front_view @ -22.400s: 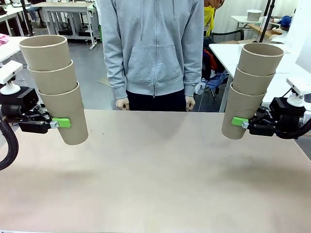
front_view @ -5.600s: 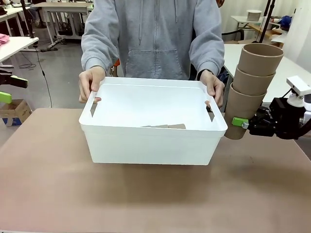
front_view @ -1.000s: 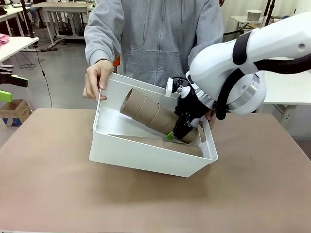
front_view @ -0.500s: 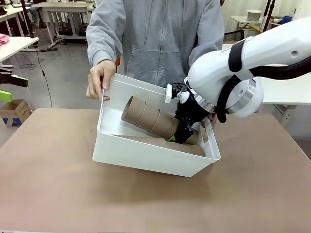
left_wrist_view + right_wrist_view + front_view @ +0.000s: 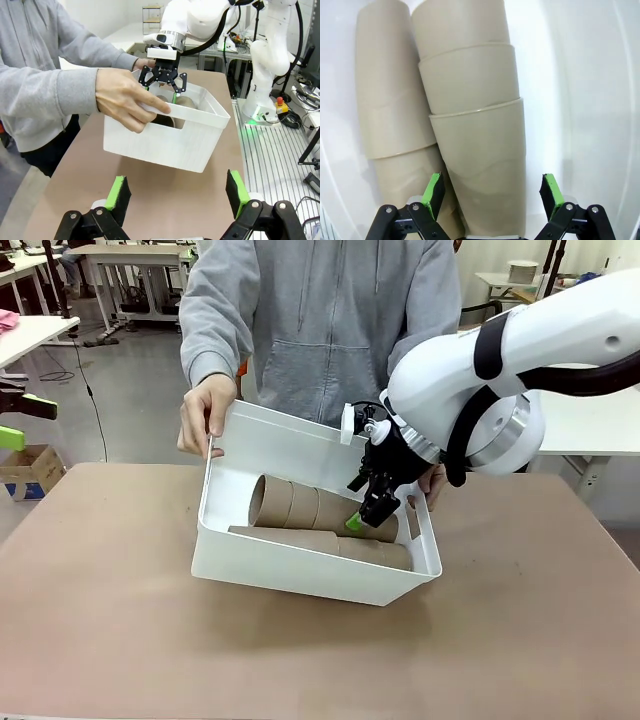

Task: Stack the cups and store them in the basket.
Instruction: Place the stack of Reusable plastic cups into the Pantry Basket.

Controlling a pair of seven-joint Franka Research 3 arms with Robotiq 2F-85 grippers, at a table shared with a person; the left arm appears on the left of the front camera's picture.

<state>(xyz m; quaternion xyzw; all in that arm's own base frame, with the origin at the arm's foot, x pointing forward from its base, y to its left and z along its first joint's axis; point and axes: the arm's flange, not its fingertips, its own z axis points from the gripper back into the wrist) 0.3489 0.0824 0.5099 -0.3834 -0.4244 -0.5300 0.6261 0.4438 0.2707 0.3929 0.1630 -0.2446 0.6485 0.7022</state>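
On a tan table (image 5: 120,620) in a workshop, a person tilted the basket (image 5: 300,575); the cups (image 5: 315,510) lay inside. The right gripper (image 5: 368,508) stood open above them, the left gripper (image 5: 175,197) open too.

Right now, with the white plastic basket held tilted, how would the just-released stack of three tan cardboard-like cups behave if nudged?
The stack of three tan cups lies on its side, round-walled, so it would probably roll. The second stack beside it and the tilted white basket should stop it quickly. It looks light and stiff; the nested cups would likely shift together. The open right gripper no longer restrains it.
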